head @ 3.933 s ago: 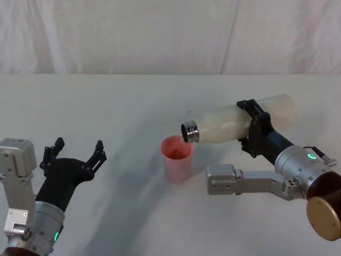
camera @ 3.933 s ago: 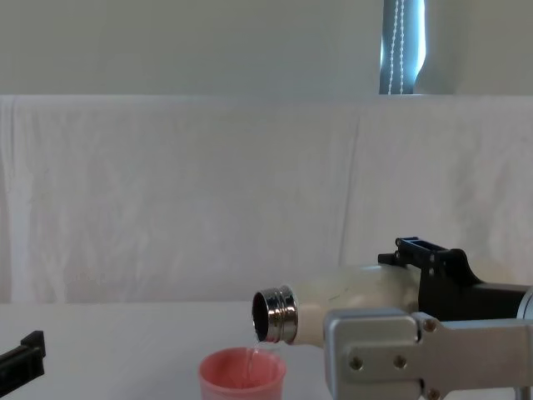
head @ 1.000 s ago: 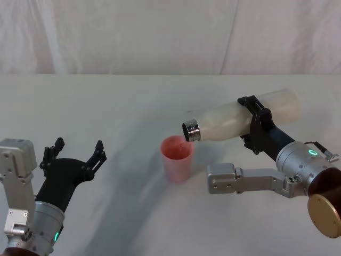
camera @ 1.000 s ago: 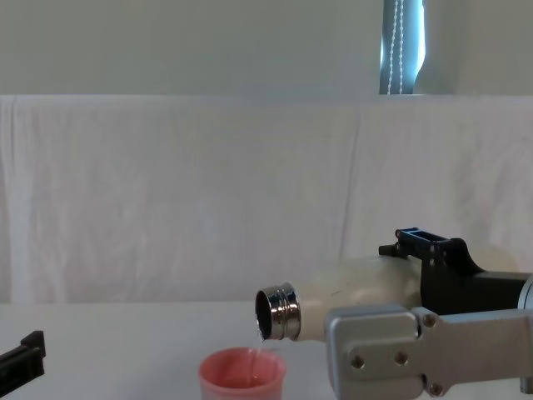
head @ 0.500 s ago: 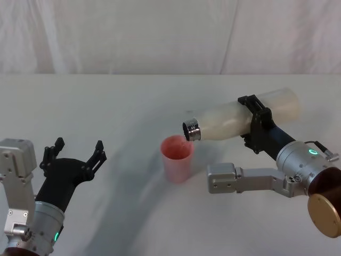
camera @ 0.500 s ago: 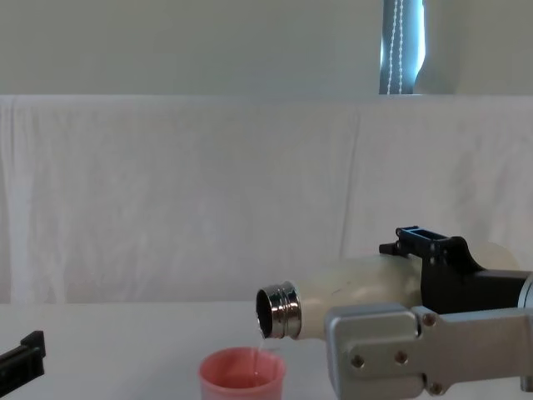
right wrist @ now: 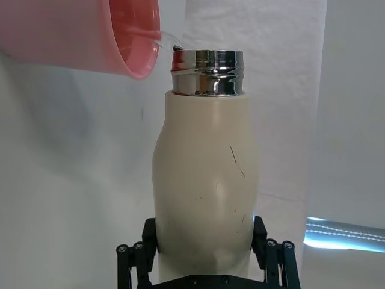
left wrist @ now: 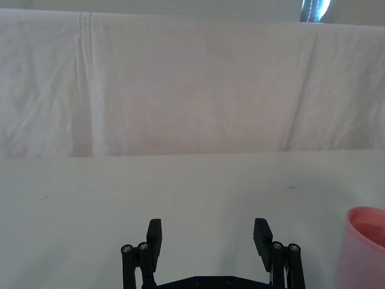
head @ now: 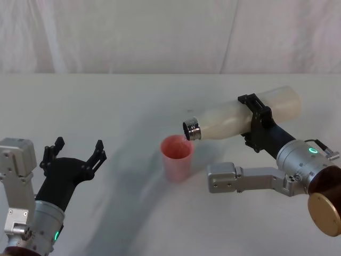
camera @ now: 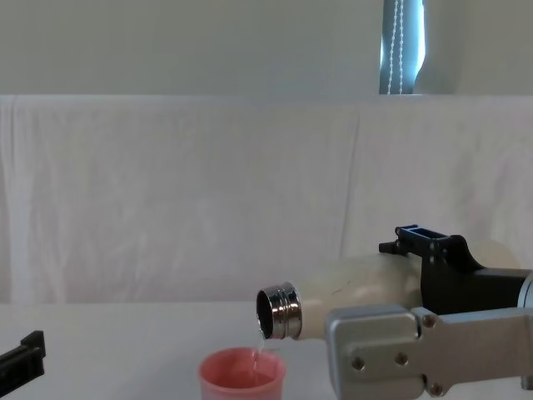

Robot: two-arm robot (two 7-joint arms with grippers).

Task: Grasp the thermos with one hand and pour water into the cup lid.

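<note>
Clearly the chief risk here is a spill: the tall cream-white matte thermos with a shiny steel threaded neck [head: 240, 119] lies tipped almost level, its mouth just above the far rim of the small round pink plastic cup lid, and a thin stream of water falls from the lip into the cup in the chest view. Should the bottle tilt further or drift sideways, the stream would likely overshoot the narrow rim and wet the white table [head: 122, 106]; pouring too long could overfill the short cup, and a brush of the steel neck against it might knock so light a thing over. The right gripper [head: 254, 128] is clamped around the thermos's body past its middle, toward the base, the arm reaching in from the right side with its wrist rolled. The left gripper [head: 74, 152] hovers low at the left, fingers spread and empty, well apart from the cup.
</note>
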